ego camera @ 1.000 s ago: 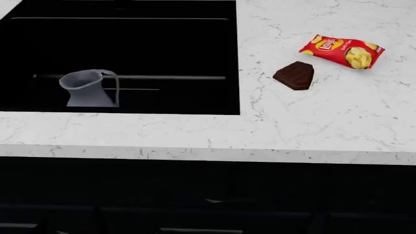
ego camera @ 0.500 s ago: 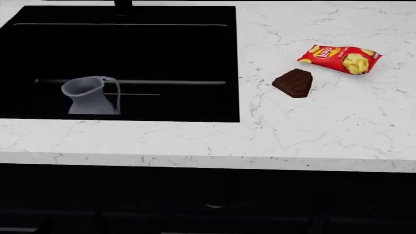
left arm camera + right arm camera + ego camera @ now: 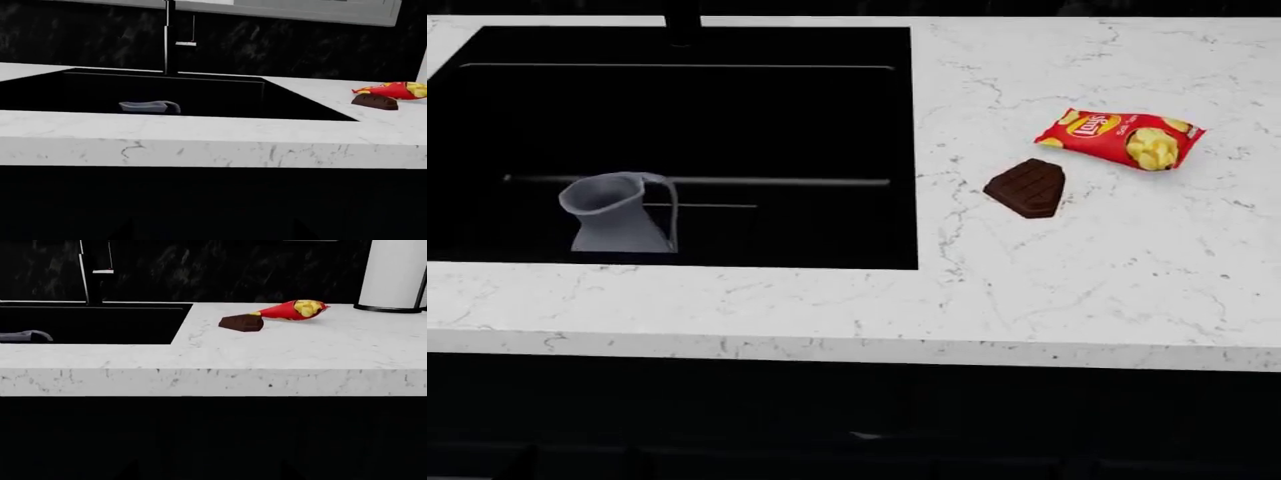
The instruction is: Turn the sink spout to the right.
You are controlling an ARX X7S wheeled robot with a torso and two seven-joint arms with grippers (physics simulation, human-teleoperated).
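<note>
While neither gripper shows in any view, so I cannot tell their state, my left wrist camera gives me one sink spout rising behind the sink, with one grey pitcher inside. From the head, beside the sink lie one chocolate bar and one crisp bag. My right wrist adds one white roll beyond the bag.

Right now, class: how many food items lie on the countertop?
2. The red chip bag lies right of the sink; the chocolate bar lies just beside it, nearer the sink. None seems hidden.
</note>
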